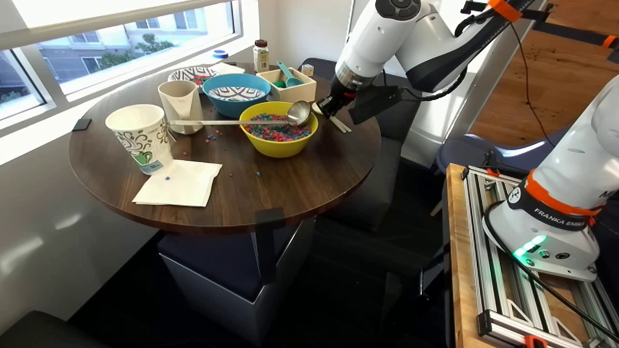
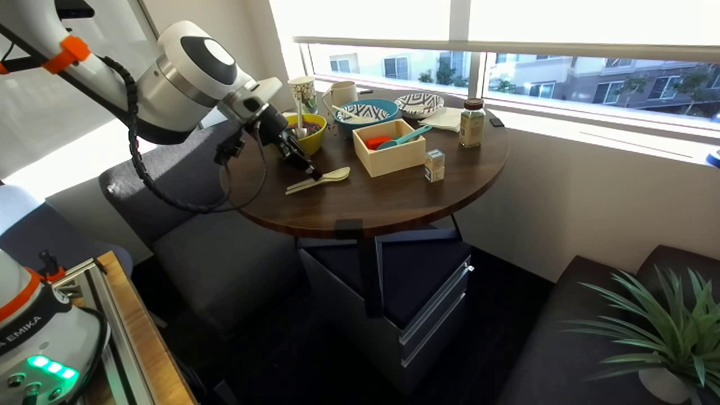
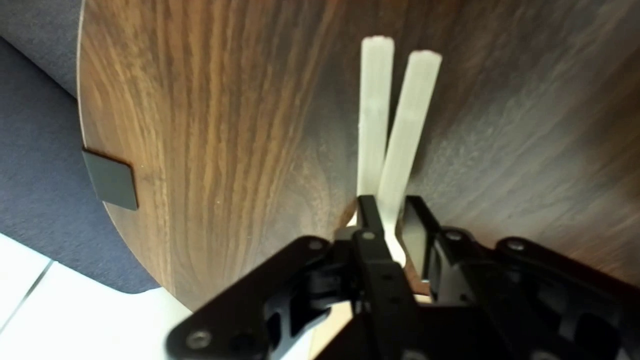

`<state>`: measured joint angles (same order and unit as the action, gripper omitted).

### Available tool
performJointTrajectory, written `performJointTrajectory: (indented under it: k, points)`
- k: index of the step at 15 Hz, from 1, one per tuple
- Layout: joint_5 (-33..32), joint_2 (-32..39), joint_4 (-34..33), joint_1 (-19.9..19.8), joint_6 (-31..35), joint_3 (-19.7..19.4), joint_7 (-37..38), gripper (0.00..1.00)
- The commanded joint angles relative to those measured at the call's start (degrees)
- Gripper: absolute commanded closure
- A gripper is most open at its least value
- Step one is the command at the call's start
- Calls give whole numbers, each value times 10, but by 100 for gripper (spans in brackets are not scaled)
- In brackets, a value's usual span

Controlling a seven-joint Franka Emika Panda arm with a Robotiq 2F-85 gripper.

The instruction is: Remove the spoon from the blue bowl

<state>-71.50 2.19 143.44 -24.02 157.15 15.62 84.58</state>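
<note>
The blue bowl [image 1: 237,99] is teal with a patterned pale inside. It also shows in an exterior view [image 2: 376,125], where a pale spoon-like strip [image 2: 351,114] lies across its inside. Two pale wooden spoons [image 2: 332,176] lie close together on the table, away from the bowl. Their handles [image 3: 376,110] show in the wrist view. My gripper [image 3: 391,202] points down at these spoons, its fingers partly apart. One handle passes between the fingers in view, with a gap to the right finger. Contact cannot be told; the left finger hides part of the spoons.
A yellow bowl [image 1: 278,147] of colored bits, with a metal ladle [image 1: 298,113] across it, stands beside the blue bowl. A wooden box [image 2: 388,160] with a teal scoop, a small box [image 2: 434,166], a bottle [image 2: 471,126], a paper cup [image 1: 142,137] and a jug [image 1: 181,104] stand around.
</note>
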Motion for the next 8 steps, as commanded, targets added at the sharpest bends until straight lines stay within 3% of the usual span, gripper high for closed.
performJointTrajectory:
  k: [1,5,8]
  points:
    - [-12,1,-5,2,-11,1,18,48]
    - [13,-33,10,0,14,1,-16,17]
    - [64,-55,18,-3,65,-3,-76,0]
